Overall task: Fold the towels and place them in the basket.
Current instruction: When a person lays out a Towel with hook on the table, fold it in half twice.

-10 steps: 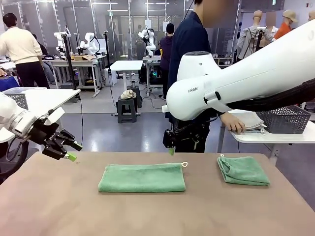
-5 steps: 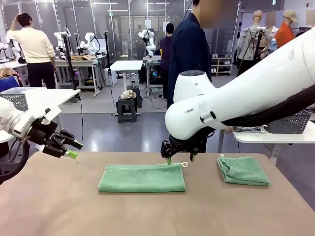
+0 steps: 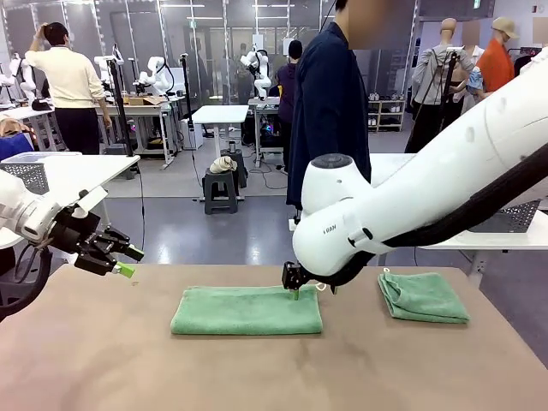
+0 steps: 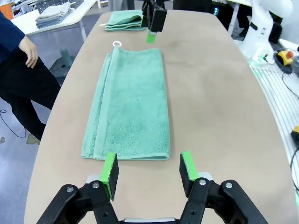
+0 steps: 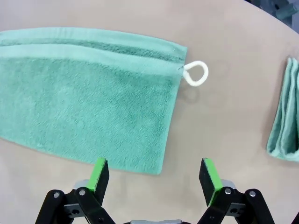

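A light-green towel (image 3: 247, 310) lies folded lengthwise at the table's middle, its white loop (image 5: 195, 73) at the far right corner. My right gripper (image 3: 295, 287) hovers open just over that right end; in the right wrist view the towel (image 5: 88, 98) edge lies between its fingers and the gripper (image 5: 154, 175) holds nothing. A second towel (image 3: 423, 297), folded small, rests at the right. My left gripper (image 3: 120, 261) hangs open above the table's left edge; in its wrist view the gripper (image 4: 148, 170) faces the towel's (image 4: 128, 105) near end. The dark basket (image 3: 518, 218) stands on the side table, partly hidden by my right arm.
A person (image 3: 330, 103) stands at the far side, hand (image 4: 30, 51) by the hip. A pale mesh basket (image 3: 30, 171) sits on a white table at the left. Grey folded cloths (image 4: 53, 11) lie on the side table. Bare brown tabletop (image 3: 257, 368) spreads in front.
My right arm swung down and its gripper dropped to the towel's far right corner. The person drew the hand back from the side table. My left gripper hardly moved.
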Motion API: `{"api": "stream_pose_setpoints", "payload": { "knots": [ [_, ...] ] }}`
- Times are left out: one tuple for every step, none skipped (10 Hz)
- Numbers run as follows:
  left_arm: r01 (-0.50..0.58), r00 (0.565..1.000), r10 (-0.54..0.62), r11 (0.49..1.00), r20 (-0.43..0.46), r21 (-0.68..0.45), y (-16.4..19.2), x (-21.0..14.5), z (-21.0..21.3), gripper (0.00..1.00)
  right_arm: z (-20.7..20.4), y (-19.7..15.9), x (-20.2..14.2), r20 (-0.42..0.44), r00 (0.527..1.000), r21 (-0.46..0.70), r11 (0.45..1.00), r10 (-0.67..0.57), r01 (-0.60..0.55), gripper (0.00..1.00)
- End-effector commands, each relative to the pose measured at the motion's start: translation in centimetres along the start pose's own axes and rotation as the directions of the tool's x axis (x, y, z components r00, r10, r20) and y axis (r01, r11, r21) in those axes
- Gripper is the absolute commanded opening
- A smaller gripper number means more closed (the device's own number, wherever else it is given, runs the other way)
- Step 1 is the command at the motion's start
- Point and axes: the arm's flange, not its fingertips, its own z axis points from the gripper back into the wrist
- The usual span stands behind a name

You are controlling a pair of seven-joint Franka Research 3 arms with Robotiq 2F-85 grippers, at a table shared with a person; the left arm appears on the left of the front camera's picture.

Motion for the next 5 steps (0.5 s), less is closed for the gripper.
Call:
{"api": "stream_pose_setpoints", "payload": {
  "knots": [
    [0.005, 1.000, -0.005, 1.000, 0.000, 0.002, 0.0, 0.2, 0.1, 0.68, -2.3, 0.6, 0.2, 0.027, 0.998, -0.048, 0.997, -0.065, 0.066, 0.98],
    [0.005, 1.000, -0.005, 1.000, 0.000, 0.002, 0.0, 0.2, 0.1, 0.68, -3.2, 0.6, 0.2, 0.034, 0.996, -0.053, 0.995, -0.078, 0.080, 0.98],
    [0.005, 1.000, -0.005, 1.000, 0.000, 0.002, 0.0, 0.2, 0.1, 0.68, -4.2, 0.5, 0.3, 0.065, 0.993, -0.055, 0.994, -0.094, 0.097, 0.98],
    [0.005, 1.000, -0.005, 1.000, 0.000, 0.002, 0.0, 0.2, 0.1, 0.68, -4.5, 0.5, 0.1, 0.078, 0.990, -0.054, 0.991, -0.120, 0.124, 0.98],
    [0.005, 1.000, -0.005, 1.000, 0.000, 0.002, 0.0, 0.2, 0.1, 0.68, -5.0, 0.3, 0.3, 0.090, 0.984, -0.037, 0.987, -0.155, 0.159, 0.98]
  ]
}}
